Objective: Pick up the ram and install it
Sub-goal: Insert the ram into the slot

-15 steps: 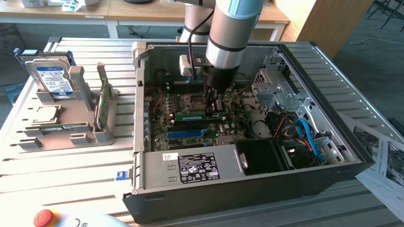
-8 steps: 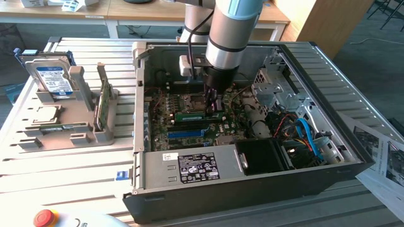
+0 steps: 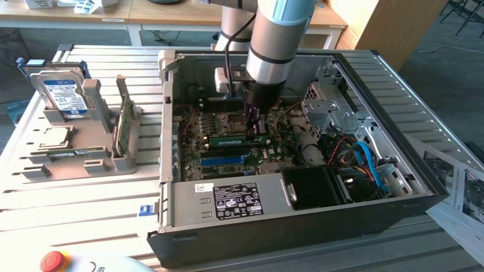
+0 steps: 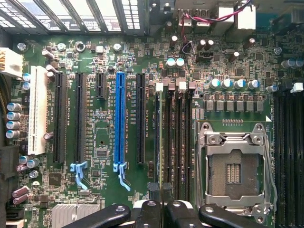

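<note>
Exterior view: the hard drive [image 3: 62, 93] stands well off from my fingers [image 4: 148, 214]. I'm down inside the open computer case [image 3: 302, 229]. My gripper [image 3: 255, 130] is pinched narrow on the ram [image 3: 226, 139], held edge-on between my fingertips, right at the motherboard's memory slots [image 4: 176, 137].

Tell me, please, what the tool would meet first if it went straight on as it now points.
Pointing down, the tool grips the ram, so the ram would meet the memory slots beside the CPU socket first; whether it already touches them is unclear.
</note>
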`<state>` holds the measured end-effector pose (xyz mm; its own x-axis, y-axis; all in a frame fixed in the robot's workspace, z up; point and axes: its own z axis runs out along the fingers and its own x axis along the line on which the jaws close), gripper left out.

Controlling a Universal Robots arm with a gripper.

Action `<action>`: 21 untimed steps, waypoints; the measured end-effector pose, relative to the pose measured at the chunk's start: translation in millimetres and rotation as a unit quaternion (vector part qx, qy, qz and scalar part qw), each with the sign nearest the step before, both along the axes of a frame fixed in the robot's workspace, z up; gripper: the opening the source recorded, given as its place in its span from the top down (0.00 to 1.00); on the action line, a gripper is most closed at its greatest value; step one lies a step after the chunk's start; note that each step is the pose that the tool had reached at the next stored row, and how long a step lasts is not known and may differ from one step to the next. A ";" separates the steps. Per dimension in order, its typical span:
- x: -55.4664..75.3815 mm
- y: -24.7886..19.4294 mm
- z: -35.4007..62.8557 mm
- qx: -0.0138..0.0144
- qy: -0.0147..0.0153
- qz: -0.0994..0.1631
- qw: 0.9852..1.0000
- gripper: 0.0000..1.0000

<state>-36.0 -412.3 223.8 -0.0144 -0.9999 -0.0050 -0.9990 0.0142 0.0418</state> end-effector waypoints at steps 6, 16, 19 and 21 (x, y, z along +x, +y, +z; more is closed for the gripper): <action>0.0 0.0 -2.2 0.000 0.000 0.000 1.000 0.88; -0.1 0.0 -3.1 0.000 0.000 0.000 1.000 0.88; -0.1 0.0 -3.1 0.000 0.000 0.000 1.000 0.88; -0.1 0.0 -3.1 0.000 0.000 0.000 1.000 0.88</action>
